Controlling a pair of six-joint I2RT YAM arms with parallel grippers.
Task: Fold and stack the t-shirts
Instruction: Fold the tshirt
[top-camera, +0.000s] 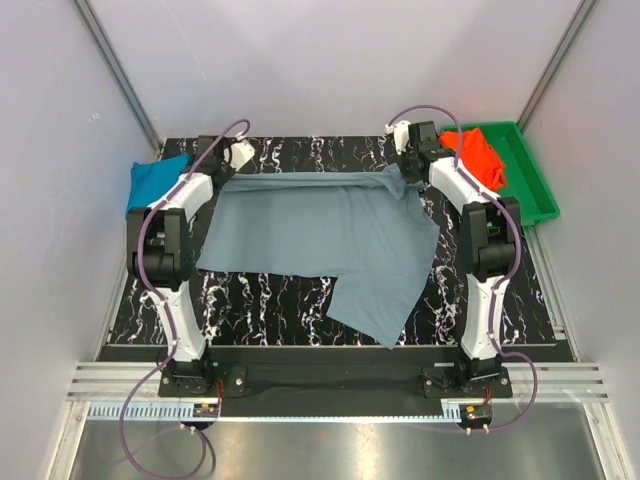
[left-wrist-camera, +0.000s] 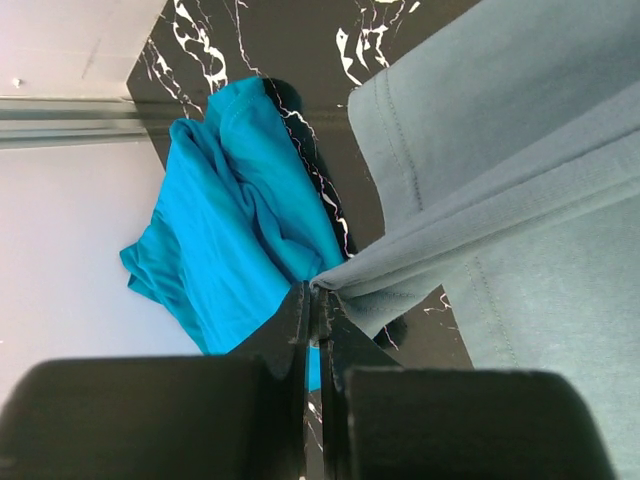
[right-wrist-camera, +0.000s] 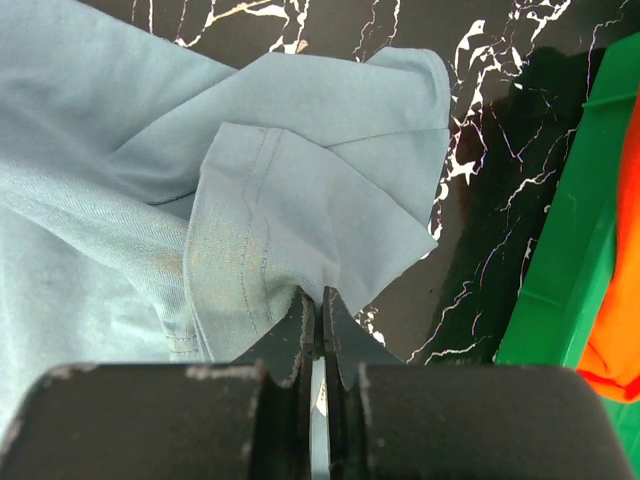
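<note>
no readable text, labels, brands, numbers or signs in any view

green tray (top-camera: 532, 178) sits at the black marbled mat's (top-camera: 260, 300) far-right corner.

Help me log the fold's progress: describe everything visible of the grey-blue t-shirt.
The grey-blue t-shirt is soft plain cloth with stitched hems. It lies mostly spread on the black marbled table, its far edge pulled into a taut ridge between the left gripper and the right gripper, each shut on a pinch of it. A sleeve bunches at the right gripper; a flap reaches toward the near edge.
</note>
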